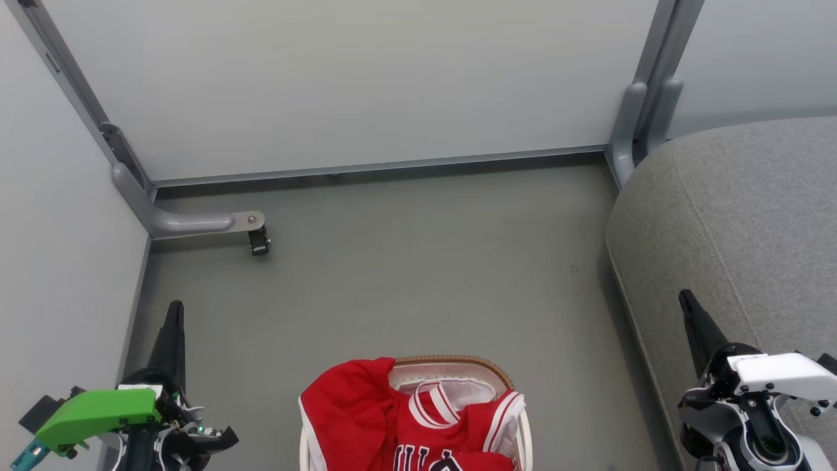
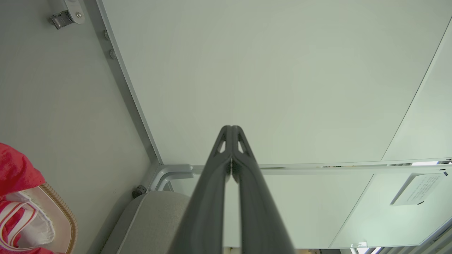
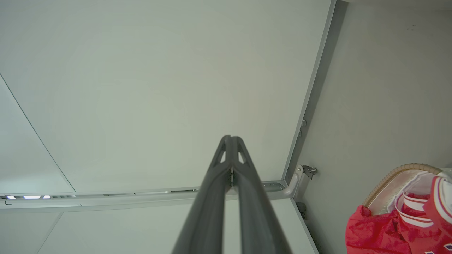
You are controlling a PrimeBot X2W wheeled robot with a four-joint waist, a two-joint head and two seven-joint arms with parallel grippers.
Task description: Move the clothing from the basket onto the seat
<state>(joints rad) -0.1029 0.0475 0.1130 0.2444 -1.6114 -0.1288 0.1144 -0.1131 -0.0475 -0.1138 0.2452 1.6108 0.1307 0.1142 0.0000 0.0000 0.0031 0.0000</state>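
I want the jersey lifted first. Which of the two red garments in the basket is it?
The jersey is the right-hand one, with a white-striped neckline and black-and-white lettering. The plain red piece on its left shows only a thin white edge.

The left hand [image 1: 175, 309] sits at the lower left of the head view. Its two long dark fingers point up the view, pressed flat together so they read as one narrow blade. Its wrist carries a green housing [image 1: 98, 411]. The right hand [image 1: 684, 297] mirrors it at the lower right, fingers likewise together and their tips leaning slightly leftward, with a white housing [image 1: 781, 369] on its wrist. In the left wrist view the left fingers [image 2: 208, 201] meet at the tips, with a thin slit lower down. The right wrist view shows the same of the right fingers [image 3: 208, 211].
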